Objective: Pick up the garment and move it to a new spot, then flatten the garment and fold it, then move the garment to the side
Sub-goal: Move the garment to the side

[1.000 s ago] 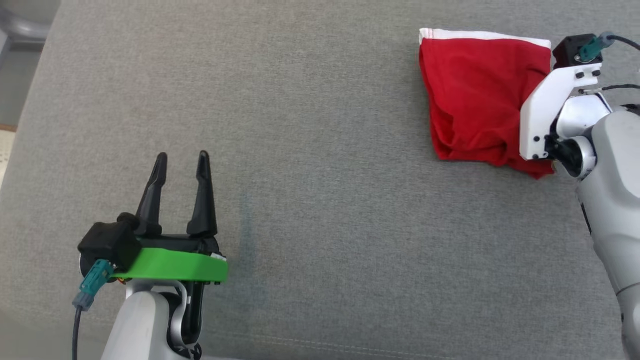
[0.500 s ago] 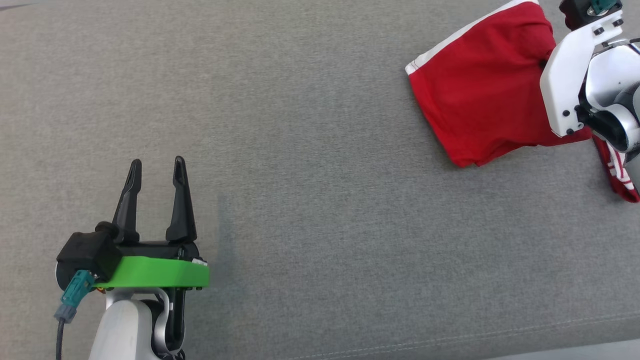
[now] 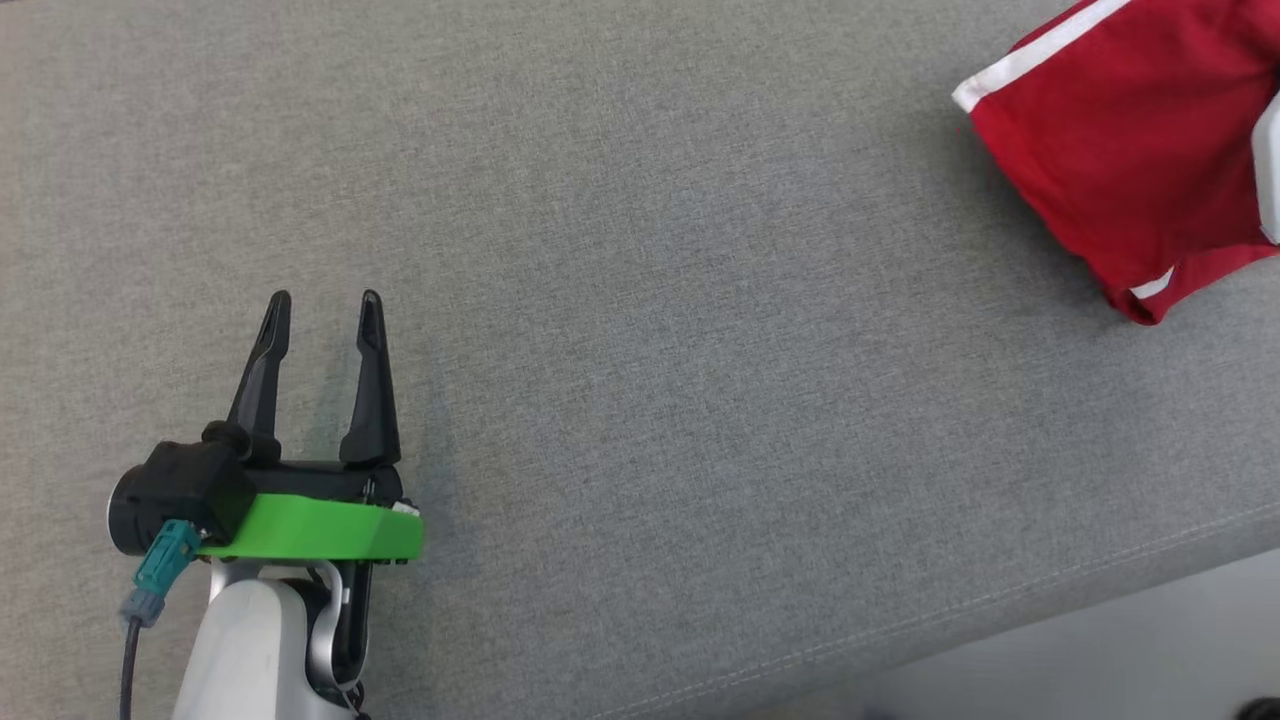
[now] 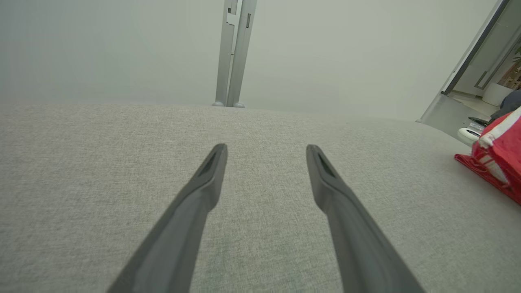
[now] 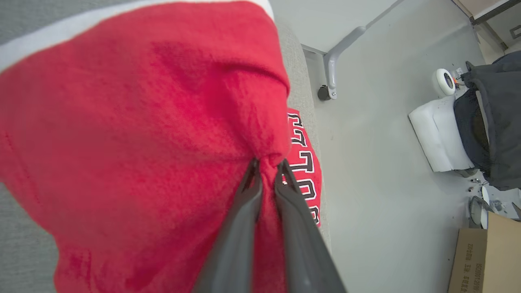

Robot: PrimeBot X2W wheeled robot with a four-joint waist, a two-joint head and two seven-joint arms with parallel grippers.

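The garment (image 3: 1130, 170) is red with white trim and black-and-white lettering. It hangs lifted at the far right of the grey cushion (image 3: 640, 330), partly cut off by the head view's edge. My right gripper (image 5: 266, 165) is shut on a bunched fold of the garment (image 5: 142, 134), which drapes around its fingers. A sliver of the right arm's white bracket (image 3: 1270, 170) shows at the head view's right edge. My left gripper (image 3: 322, 300) is open over the cushion at the lower left, nothing between its fingers. The left wrist view catches the garment (image 4: 498, 158) far off at the right edge.
The cushion's front edge (image 3: 1000, 620) runs diagonally at lower right, with pale floor (image 3: 1100, 660) beyond. In the right wrist view a cardboard box (image 5: 484, 260), a white pad (image 5: 439, 134) and dark clothing (image 5: 492, 118) lie on the floor. A metal post (image 4: 234, 53) stands behind the cushion.
The head camera has shifted. The right gripper has lifted the garment and carried it further right, towards the cushion's edge. The left gripper has stayed open but moved sideways.
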